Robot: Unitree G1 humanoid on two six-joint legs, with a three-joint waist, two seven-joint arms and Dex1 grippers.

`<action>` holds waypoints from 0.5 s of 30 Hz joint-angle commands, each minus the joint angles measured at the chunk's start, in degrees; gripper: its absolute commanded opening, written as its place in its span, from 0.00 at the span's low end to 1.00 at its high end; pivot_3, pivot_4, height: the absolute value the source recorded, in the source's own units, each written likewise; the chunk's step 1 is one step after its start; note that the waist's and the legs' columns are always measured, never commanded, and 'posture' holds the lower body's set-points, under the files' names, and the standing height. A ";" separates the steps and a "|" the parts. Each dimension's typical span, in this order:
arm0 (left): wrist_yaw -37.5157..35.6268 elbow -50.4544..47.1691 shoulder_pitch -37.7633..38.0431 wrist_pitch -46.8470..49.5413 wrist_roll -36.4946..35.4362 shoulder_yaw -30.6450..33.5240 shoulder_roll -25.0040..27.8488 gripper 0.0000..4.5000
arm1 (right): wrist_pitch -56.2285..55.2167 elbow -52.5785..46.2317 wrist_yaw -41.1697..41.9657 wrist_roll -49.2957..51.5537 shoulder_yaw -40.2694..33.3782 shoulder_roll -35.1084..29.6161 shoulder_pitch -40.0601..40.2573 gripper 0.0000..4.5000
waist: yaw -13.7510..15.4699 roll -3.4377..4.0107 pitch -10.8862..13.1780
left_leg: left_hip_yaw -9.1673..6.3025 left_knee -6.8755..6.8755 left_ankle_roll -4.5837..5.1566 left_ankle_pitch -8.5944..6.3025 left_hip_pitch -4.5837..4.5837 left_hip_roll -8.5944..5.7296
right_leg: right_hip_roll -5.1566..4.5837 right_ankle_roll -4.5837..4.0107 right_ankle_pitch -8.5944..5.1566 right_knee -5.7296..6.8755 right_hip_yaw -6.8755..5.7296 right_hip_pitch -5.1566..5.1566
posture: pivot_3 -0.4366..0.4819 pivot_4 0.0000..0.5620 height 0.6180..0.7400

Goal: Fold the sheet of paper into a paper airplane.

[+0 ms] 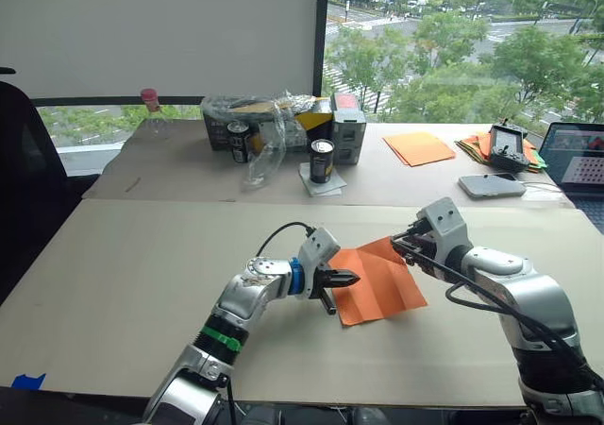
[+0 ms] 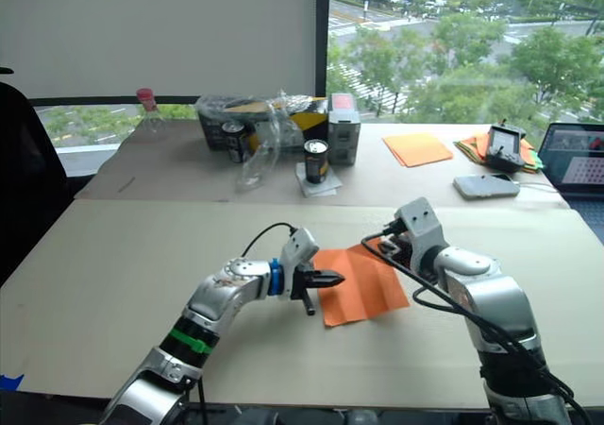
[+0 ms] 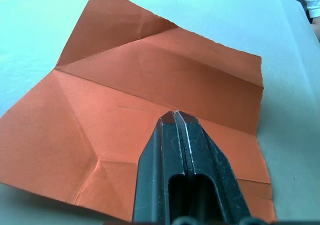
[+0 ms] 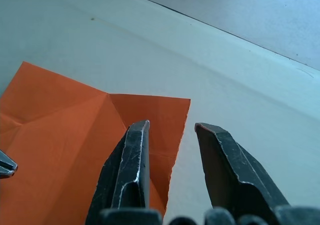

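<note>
The thin, creased bright orange sheet of paper [image 1: 379,280] lies flat on the pale table [image 1: 123,283] between the two arms, its long axis running from the robot's far left to its near right. The left gripper [image 1: 347,278], fingers pressed together and holding nothing, reaches in level with its tips over the sheet's left edge. The right gripper [image 4: 170,130] stands parted at the far right corner, one finger over the paper and one beyond its edge, which the right wrist view shows.
</note>
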 commanded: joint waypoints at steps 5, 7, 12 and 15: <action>-0.09 -2.89 -0.85 -0.80 -0.97 0.13 -0.08 0.00 | -3.96 7.36 0.93 1.03 -0.13 2.57 -2.36 0.58 | -0.15 0.01 0.00 | 0.01 0.00 0.00 0.00 0.00 -0.01 | 0.00 0.00 0.00 0.00 0.01 0.00 | 0.48 0.27 0.43; 0.05 -3.35 -0.55 -0.60 -0.99 0.14 0.10 0.00 | -5.28 9.36 1.58 1.92 -0.81 3.51 -3.38 0.58 | -0.22 0.01 0.00 | 0.01 0.00 0.00 0.00 0.00 -0.01 | 0.00 0.00 0.00 0.00 0.01 0.00 | 0.48 0.27 0.43; 0.22 -4.53 -0.36 0.19 -1.32 0.93 1.21 0.00 | -4.01 8.30 3.21 5.14 -2.57 4.57 -4.29 0.24 | -0.43 0.02 0.01 | 0.01 -0.01 0.00 0.00 0.00 -0.01 | 0.00 0.00 0.00 0.01 0.01 -0.02 | 0.48 0.27 0.43; 0.38 -4.56 -0.41 0.27 -1.68 2.63 2.88 0.00 | -2.57 6.28 1.86 7.68 -4.22 6.94 -2.36 0.01 | -0.54 0.02 0.01 | 0.00 -0.02 0.00 0.00 0.00 -0.01 | 0.00 0.00 0.00 0.01 0.01 -0.02 | 0.48 0.27 0.43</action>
